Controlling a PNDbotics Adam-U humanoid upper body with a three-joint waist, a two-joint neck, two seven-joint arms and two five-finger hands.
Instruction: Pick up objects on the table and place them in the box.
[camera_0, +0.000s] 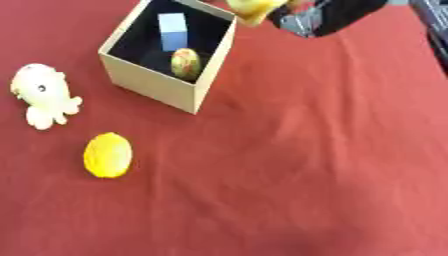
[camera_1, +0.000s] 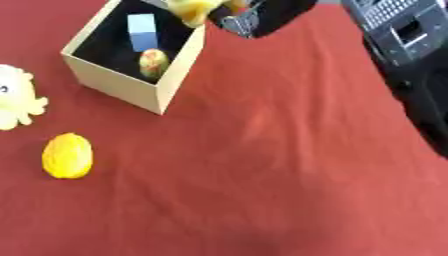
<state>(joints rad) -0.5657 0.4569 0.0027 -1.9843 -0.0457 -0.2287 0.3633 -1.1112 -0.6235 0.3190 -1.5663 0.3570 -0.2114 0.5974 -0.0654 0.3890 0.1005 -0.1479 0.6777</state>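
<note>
Hand (camera_0: 319, 17) seemingly holding yellow toy (camera_0: 254, 9).

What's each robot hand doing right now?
Left robot hand: not in view.
Right robot hand: holding a yellow object above the box.

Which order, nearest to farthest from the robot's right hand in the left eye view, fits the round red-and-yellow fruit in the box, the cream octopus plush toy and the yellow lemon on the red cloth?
Measured from the right hand at the top edge:
1. Round red-and-yellow fruit, inside the cardboard box.
2. Yellow lemon, lower left.
3. Cream octopus plush toy, far left, only slightly farther.
</note>
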